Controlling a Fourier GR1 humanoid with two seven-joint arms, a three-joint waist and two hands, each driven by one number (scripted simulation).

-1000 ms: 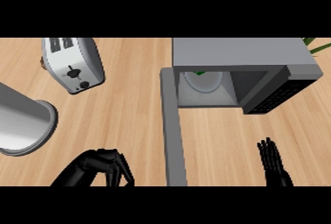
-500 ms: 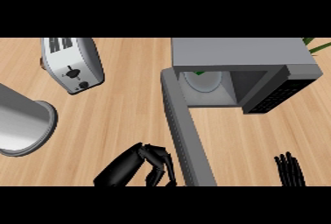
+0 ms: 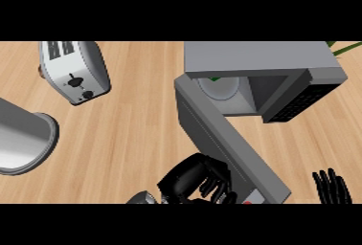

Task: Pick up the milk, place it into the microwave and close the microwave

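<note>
The microwave (image 3: 262, 60) stands at the far right of the wooden bench (image 3: 134, 129), and its door (image 3: 230, 141) is partly swung, slanting from the hinge at the cabinet's left front corner down toward the lower right. Inside the open cavity a pale, rounded thing shows with a bit of green at its top, which appears to be the milk (image 3: 218, 87). The left hand (image 3: 192, 179) is at the outer face of the door near its free end, its fingers (image 3: 212, 184) curled and touching the panel, with nothing held in them. The right hand (image 3: 332, 187) rests at the lower right edge, fingers straight and pointing up. A toaster (image 3: 74, 72) sits at the far left, and a metal pot (image 3: 21, 139) lies at the left edge.
</note>
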